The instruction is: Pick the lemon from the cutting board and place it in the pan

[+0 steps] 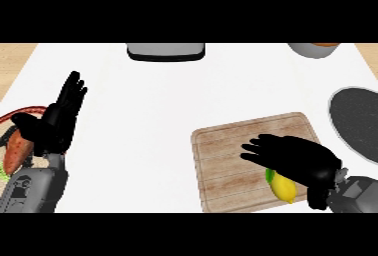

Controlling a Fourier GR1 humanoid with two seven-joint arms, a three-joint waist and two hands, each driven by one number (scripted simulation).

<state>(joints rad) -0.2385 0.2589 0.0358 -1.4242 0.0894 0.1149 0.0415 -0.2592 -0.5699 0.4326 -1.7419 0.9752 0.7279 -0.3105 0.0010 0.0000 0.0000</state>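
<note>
Left robot hand (pixel 53 125) is at the left edge, open, fingers up, resting above a plate (pixel 15 112) that holds an orange vegetable (pixel 16 152). Not in play.

Cutting board (pixel 236 150) sits right of centre on the white worktop (pixel 148 100). Right robot hand (pixel 295 157) hangs over the board's near right part, fingers spread and fairly straight, pointing left. It grips nothing that I can see.

Lemon (pixel 283 189) lies on the board close to its near right corner, almost wholly in view just on the near side of that hand, with a bit of green at its far end. Pan (pixel 354 125) is at the right edge, apart from the board and a little farther back.

My read on handling: the lemon is light, stiff and not fragile. It's also oval and smooth-skinned, so it'll likely roll or squirt out if pinched at the tips. I'd take it across the fat middle, thumb one side, fingers the other, wrapped well round. The fingers look to overshoot it to the left, so I'd centre the palm over it first.
</note>
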